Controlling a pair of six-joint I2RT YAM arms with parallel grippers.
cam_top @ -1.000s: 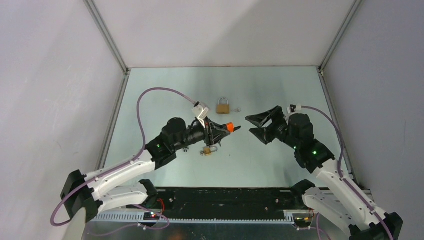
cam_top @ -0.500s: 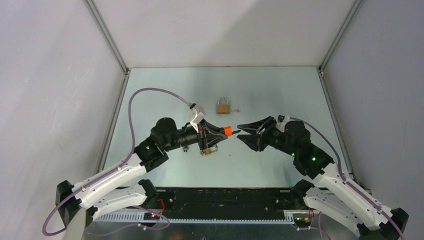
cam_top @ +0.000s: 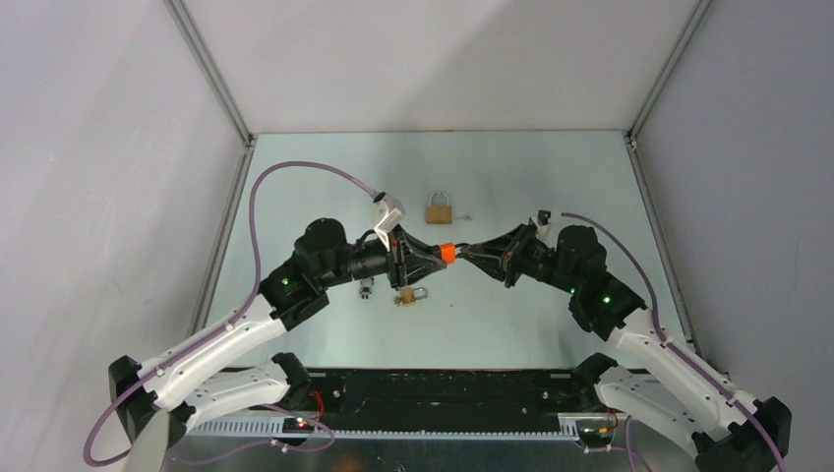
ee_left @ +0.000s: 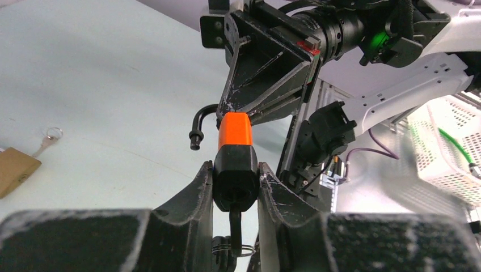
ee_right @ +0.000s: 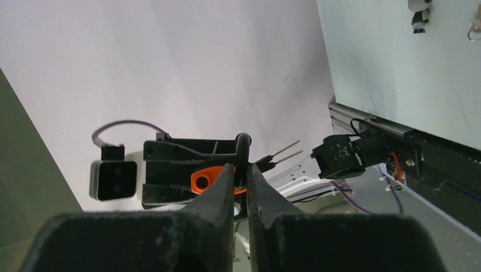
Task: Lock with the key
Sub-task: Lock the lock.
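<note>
Both jaws grip one orange padlock above the table. Left jaws pinch its body, right jaws its shackle.

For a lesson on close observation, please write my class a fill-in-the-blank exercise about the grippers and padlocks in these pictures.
1. The left gripper is shut on the black body of a padlock whose far part is coloured ____.
2. The right gripper pinches that padlock's ____.
3. The larger brass padlock lies on the ____, held by neither gripper.

Missing words: orange; shackle; table.
</note>
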